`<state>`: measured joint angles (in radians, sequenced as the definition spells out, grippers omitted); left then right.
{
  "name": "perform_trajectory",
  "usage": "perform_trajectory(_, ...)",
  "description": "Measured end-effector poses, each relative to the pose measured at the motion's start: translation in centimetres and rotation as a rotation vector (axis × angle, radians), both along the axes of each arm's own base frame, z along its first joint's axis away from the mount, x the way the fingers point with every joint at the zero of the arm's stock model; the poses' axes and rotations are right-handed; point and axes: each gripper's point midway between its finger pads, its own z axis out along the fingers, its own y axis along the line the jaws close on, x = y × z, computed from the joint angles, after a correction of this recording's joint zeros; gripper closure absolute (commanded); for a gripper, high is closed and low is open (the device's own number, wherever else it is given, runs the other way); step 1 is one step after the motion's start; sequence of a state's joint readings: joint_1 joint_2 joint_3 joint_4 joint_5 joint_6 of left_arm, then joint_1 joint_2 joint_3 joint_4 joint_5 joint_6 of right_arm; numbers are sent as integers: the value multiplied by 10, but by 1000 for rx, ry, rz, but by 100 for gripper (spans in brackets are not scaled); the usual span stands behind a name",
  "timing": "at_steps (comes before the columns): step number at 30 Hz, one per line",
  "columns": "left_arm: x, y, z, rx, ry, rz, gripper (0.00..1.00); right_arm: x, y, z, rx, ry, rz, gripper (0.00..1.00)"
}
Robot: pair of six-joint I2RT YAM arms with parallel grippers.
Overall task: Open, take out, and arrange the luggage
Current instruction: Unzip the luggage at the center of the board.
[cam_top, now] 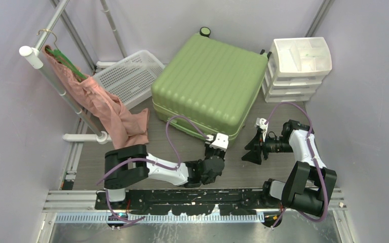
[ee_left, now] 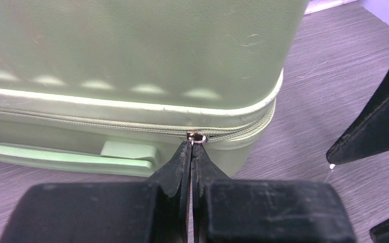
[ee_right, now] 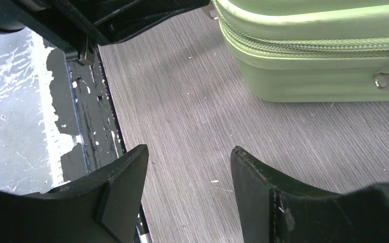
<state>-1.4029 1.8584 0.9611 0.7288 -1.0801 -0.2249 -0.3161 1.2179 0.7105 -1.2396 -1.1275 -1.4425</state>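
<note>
The left claw (ee_left: 191, 146) is pressing its fingers tight together at the luggage's near corner. It is seemingly pinching the zip pull (ee_left: 198, 137), whose small ring is showing just above the tips. The right claw (ee_right: 187, 152) is hanging open over the bare bench (ee_right: 192, 101), gripping nothing, just beside that same corner.

The luggage (cam_top: 210, 81) is lying flat and closed on the bench, between the basket (cam_top: 126, 76) and the drawers (cam_top: 296, 68). Opening is therefore the step in hand, and it is only beginning, since the zip (ee_left: 106, 125) is reading as open only from the pull back round the near corner. The next move is calling for a steady drag of the pull along the seam, away from the corner. The pinch is looking thin and could slip off.

The left wrist view alone is showing the ring and the closed teeth. The top view is giving the layout, plus a rack (cam_top: 55, 76) with pink cloth (cam_top: 106, 106), but the pull is too small to see there. The right wrist view is confirming the open fingers.
</note>
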Motion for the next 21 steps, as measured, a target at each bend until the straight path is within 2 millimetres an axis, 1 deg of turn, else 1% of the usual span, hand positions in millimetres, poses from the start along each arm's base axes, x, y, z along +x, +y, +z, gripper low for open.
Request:
perform_trajectory(4, 4, 8, 0, 22, 3, -9, 100, 0, 0, 0, 0, 0, 0, 34)
perform_trajectory(8, 16, 28, -2, 63, 24, -19, 100, 0, 0, 0, 0, 2, -2, 34)
perform_trajectory(10, 20, 33, -2, 60, 47, -50, 100, -1, 0, 0, 1, 4, -1, 32)
perform_trajectory(14, 22, 42, 1, 42, 93, -132, 100, -3, 0, 1, -2, 2, 9, 30)
perform_trajectory(21, 34, 75, 0, 48, 145, -183, 100, -4, -1, 0, -1, 23, 35, 30)
